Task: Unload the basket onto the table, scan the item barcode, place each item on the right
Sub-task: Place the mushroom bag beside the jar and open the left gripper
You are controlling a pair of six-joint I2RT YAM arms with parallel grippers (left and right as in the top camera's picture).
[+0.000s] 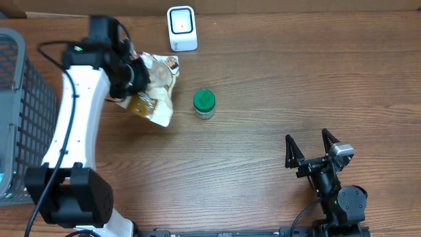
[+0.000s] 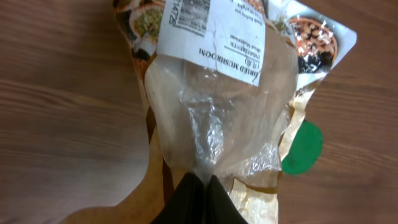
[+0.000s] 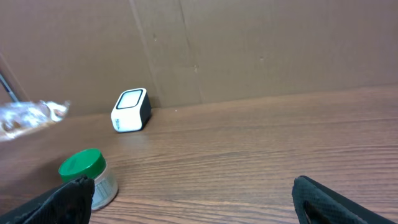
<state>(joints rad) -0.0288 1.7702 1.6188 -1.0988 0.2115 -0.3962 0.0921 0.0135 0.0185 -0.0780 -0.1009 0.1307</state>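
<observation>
Clearly the pouch (image 1: 158,99) is the item at stake: a clear-fronted plastic bag with printed food photos at its corners and a white label (image 2: 211,31) reading "DRIED MUSHROOM". The left gripper (image 1: 135,76) has it pinched, jaws closed tight on the crinkled film at one end. From the left wrist camera the dark fingers (image 2: 186,202) meet at the bottom of the frame and the bag fans out away from them. Small black print sits at the label's top edge, though whether that is the barcode is too fine to tell.

Overhead, the pouch lies at the left rear of the table (image 1: 296,79), below and to the left of the scanner (image 1: 181,27). It is near the scanner but apart from it. The right wrist view catches only a blurred sliver of the bag at its left edge, seemingly off the tabletop, though that view is poor.

That scanner is a small white box with a dark window, standing against the cardboard wall (image 3: 249,50) at the back. Just to the right of the pouch stands a jar (image 1: 204,103) with a green lid, upright and not touching the bag as seen from overhead.

A grey wire basket (image 1: 20,99) sits at the table's far left edge. The right gripper (image 1: 306,141) rests at the front right, well apart from everything, its two fingers spread wide with nothing between them.
</observation>
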